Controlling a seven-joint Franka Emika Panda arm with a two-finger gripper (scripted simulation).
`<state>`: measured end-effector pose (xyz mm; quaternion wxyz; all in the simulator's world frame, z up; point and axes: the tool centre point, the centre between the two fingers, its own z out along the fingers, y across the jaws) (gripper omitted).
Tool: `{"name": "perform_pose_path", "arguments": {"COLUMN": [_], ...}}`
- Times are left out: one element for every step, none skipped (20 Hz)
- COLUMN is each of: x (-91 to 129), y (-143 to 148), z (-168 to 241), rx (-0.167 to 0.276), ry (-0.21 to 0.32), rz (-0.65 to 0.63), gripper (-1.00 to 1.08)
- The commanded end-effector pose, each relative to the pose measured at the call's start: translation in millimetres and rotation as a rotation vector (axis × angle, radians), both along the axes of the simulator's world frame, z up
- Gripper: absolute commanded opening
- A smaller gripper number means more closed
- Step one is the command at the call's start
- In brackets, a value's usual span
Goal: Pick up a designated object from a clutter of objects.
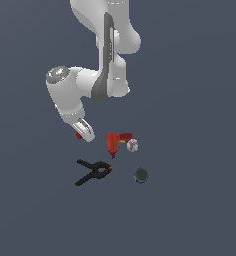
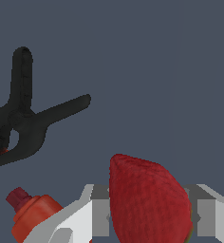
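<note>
The hand (image 2: 147,218) is gripping the strawberry (image 2: 149,199) between its fingers (image 2: 97,216), berry's long axis pointing away from the wrist, above the counter (image 1: 200,210).

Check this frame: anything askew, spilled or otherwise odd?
Nothing stands out. The strawberry sits between the fingers of the end effector, away from the rest. The red drill, patterned ball, black clamp and dark round object lie scattered, none visibly damaged.
</note>
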<state>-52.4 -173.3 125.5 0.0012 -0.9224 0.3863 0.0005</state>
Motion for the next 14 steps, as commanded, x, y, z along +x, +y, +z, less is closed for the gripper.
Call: {"name": "perform_pose_path", "arguments": {"x": [-8, -11, -14, -17, -20, -23, -27, -30, -33, -36, -39, -42, -45, -48], "y": [-6, -8, -10, -13, -15, -18, -20, -23, -26, -28, -31, -33, -35, -38], "z": [23, 33, 42, 52, 62, 72, 82, 93, 103, 114, 124, 134, 144, 154], "rx": [0.0, 0.0, 0.0, 0.0, 0.0, -0.001, -0.001, -0.001, -0.001, -0.002, -0.002, -0.002, -0.002, -0.002], "ry": [-0.001, -0.001, -0.001, 0.0, 0.0, 0.0, 0.0, 0.0, 0.0, 0.0, 0.0, 0.0, 0.0, 0.0], "rz": [-0.001, -0.001, -0.001, -0.001, -0.001, -0.001, -0.001, -0.001, -0.001, -0.001, -0.001, -0.001, -0.002, -0.002], "gripper": [-1.0, -1.0, -1.0, -1.0, -1.0, -1.0, -1.0, -1.0, -1.0, -1.0, -1.0, -1.0, -1.0, -1.0]}}
